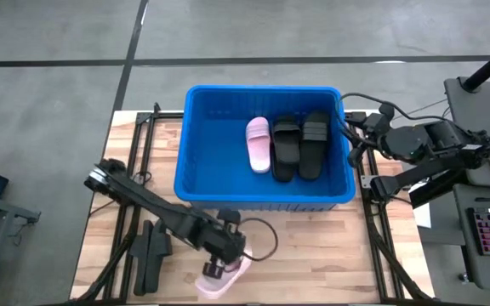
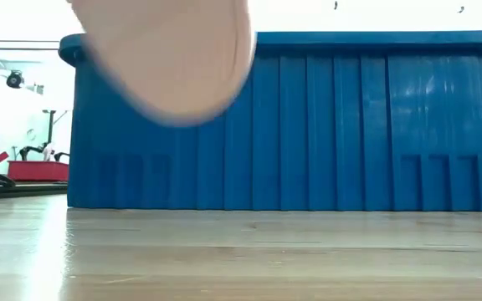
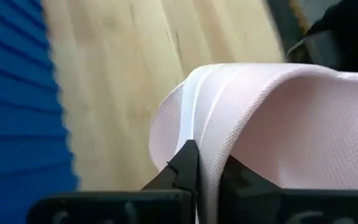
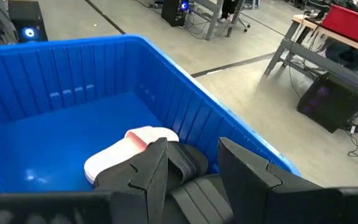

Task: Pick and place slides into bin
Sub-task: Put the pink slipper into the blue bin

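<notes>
The blue bin [image 1: 196,161] is set on the far half of the wooden table [image 1: 313,255]. Three slides are seen inside it, lying side by side on the bottom: a pink slide [image 1: 259,144] and two black slides [image 1: 286,148] [image 1: 315,144]. The pink one is on the left of the three, and the black ones are touching each other.

A second pink slide [image 1: 228,277] is held at the near edge of the table, in front of the bin. The left gripper [image 1: 217,269] is clamped on it. In the left wrist view, the strap of this pink slide [image 3: 266,118] is pinched between the two dark fingers [image 3: 182,165], and the bin wall [image 3: 14,99] is seen beside it. In the low view, the pink sole [image 2: 170,54] is seen up off the table, in front of the bin [image 2: 350,125].

Another black pair [image 1: 151,255] is lying on the table near the left arm, on the left of the held slide.

The right gripper [image 1: 353,136] is kept by the right rim of the bin. In the right wrist view, its fingers [image 4: 151,168] are seen apart, with nothing between them, over the slides in the bin [image 4: 73,74].
</notes>
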{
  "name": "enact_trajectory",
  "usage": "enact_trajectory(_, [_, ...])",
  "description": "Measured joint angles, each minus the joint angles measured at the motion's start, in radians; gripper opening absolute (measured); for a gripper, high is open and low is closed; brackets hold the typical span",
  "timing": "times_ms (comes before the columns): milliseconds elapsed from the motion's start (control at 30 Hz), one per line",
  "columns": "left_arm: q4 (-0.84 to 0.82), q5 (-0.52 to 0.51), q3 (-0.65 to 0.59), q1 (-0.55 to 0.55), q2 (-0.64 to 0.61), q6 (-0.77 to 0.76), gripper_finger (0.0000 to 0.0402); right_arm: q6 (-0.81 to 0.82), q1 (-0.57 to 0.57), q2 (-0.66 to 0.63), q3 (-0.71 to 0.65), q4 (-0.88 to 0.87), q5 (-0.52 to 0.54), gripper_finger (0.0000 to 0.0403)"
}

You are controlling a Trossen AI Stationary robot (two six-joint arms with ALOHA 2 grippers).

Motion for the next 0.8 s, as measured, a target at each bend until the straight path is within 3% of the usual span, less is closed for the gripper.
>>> enact_trajectory(100, [-0.006,-0.038,0.043,0.024,-0.073,0.028,0.0001,0.010,0.000,0.000,-0.016,0.000,0.000,0.0132])
enact_trajectory(200, [0.062,-0.162,0.074,0.057,-0.147,0.028,0.0001,0.019,0.000,0.001,-0.028,0.000,0.000,0.0132])
enact_trajectory(367, [0.226,-0.508,0.097,0.100,-0.231,0.128,0.0000,0.026,0.000,0.001,-0.031,0.003,0.004,0.0132])
enact_trajectory(467, [0.244,-0.752,0.094,0.139,-0.233,0.213,0.0000,0.026,0.000,-0.001,-0.029,0.005,0.008,0.0132])
enact_trajectory(567, [0.261,-0.920,0.092,0.207,-0.203,0.222,0.0000,0.026,0.000,-0.003,-0.021,0.009,0.008,0.0132])
enact_trajectory(667, [0.261,-1.016,0.091,0.293,-0.152,0.183,0.0000,0.026,0.000,-0.007,-0.014,0.009,0.008,0.0132])
enact_trajectory(800, [0.258,-1.013,0.085,0.417,-0.066,0.121,0.0000,0.026,0.000,-0.014,-0.004,0.007,0.008,0.0132])
